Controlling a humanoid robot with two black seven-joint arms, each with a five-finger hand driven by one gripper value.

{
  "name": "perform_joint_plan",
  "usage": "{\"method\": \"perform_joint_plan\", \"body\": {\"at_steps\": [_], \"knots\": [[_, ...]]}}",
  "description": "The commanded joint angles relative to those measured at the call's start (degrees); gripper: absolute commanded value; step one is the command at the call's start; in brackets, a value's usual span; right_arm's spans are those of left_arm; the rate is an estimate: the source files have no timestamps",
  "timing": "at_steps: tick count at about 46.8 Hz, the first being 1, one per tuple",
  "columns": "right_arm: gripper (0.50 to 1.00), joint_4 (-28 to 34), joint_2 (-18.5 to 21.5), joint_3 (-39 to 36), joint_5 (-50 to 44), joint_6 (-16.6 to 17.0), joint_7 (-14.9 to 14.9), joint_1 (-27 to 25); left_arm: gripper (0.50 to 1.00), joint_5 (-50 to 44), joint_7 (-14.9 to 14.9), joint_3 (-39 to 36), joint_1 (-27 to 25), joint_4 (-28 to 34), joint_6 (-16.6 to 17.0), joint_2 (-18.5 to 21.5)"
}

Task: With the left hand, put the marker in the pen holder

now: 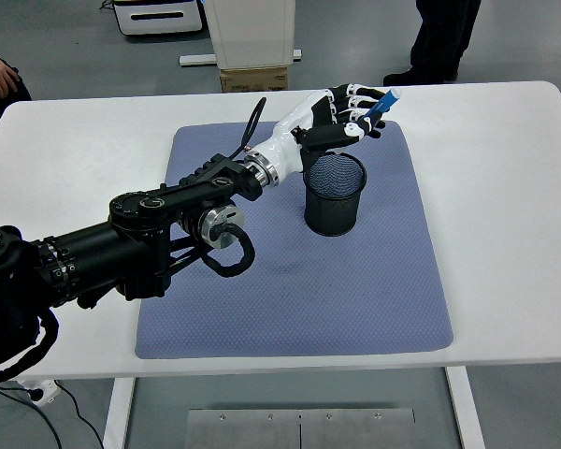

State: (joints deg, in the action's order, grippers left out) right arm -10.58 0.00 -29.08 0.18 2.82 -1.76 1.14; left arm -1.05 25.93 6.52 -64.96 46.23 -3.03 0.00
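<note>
slim blue marker with a white cap (378, 106) held tilted, cap up, above the far rim of the black wire-mesh pen holder (335, 194) | I judge it light, stiff, slick; mid-barrel grip suits | my left hand (348, 116) has fingers curled round it | cup stands on blue-grey mat (290, 262) | right arm unseen

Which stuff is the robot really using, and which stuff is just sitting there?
Using:
left hand
blue marker, held in that hand
black mesh pen holder

Just there:
blue-grey mat
white table
cardboard box on the floor behind
person's legs at the top
</note>
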Motion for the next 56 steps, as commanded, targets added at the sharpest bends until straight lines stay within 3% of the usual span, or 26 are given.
{"method": "perform_joint_plan", "body": {"at_steps": [1, 19, 46, 50, 52, 54, 56], "knots": [[1.0, -0.05, 0.0, -0.01, 0.0, 0.0, 0.0, 0.0, 0.5, -0.1, 0.0, 0.16, 0.18, 0.43, 0.04, 0.0], [1.0, -0.05, 0.0, -0.01, 0.0, 0.0, 0.0, 0.0, 0.5, -0.1, -0.17, 0.16, 3.0, 6.14, 3.47, 0.09], [1.0, 0.04, 0.0, 0.07, 0.0, 0.0, 0.0, 0.0, 0.508, -0.1, -0.44, 0.24, 4.58, 7.73, 5.32, 1.67], [1.0, -0.05, 0.0, -0.01, 0.0, 0.0, 0.0, 0.0, 0.812, -0.1, -0.35, 0.42, 4.58, 7.73, 5.85, 1.67], [1.0, -0.05, 0.0, -0.01, 0.0, 0.0, 0.0, 0.0, 0.926, -0.1, -0.18, 0.51, 4.58, 7.73, 5.85, 1.76], [1.0, -0.05, 0.0, -0.01, 0.0, 0.0, 0.0, 0.0, 0.988, -0.1, -0.17, 0.51, 4.58, 7.64, 5.85, 1.93], [1.0, 0.04, 0.0, -0.01, 0.0, 0.0, 0.0, 0.0, 1.0, -0.1, -0.09, 0.51, 4.58, 7.73, 5.85, 2.2]]}}
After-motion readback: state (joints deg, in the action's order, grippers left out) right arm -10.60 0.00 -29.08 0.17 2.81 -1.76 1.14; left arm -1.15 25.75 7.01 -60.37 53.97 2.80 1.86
